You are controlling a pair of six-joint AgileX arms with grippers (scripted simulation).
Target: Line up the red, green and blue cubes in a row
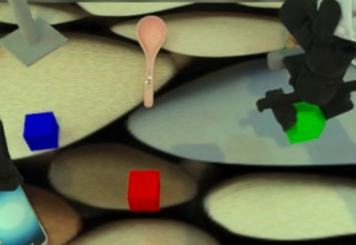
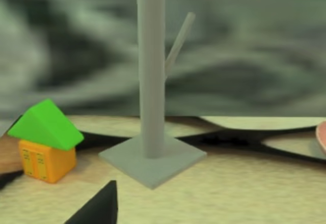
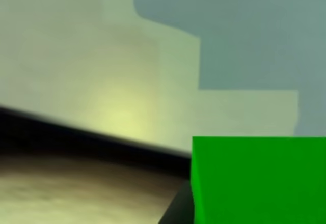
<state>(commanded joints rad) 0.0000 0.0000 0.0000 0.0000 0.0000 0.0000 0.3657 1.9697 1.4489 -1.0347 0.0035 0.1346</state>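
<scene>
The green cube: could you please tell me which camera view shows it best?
The top view shows it best: the green cube sits whole at the table's right, between the right gripper fingers. The right wrist view shows only part of it, close up. The left wrist view does not show it.

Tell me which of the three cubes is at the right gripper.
The green cube, at the table's right side, sits right at the right gripper. The blue cube and the red cube stand alone, far off to the left.

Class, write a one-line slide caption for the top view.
Right gripper at the green cube; blue cube and red cube wait apart.
</scene>
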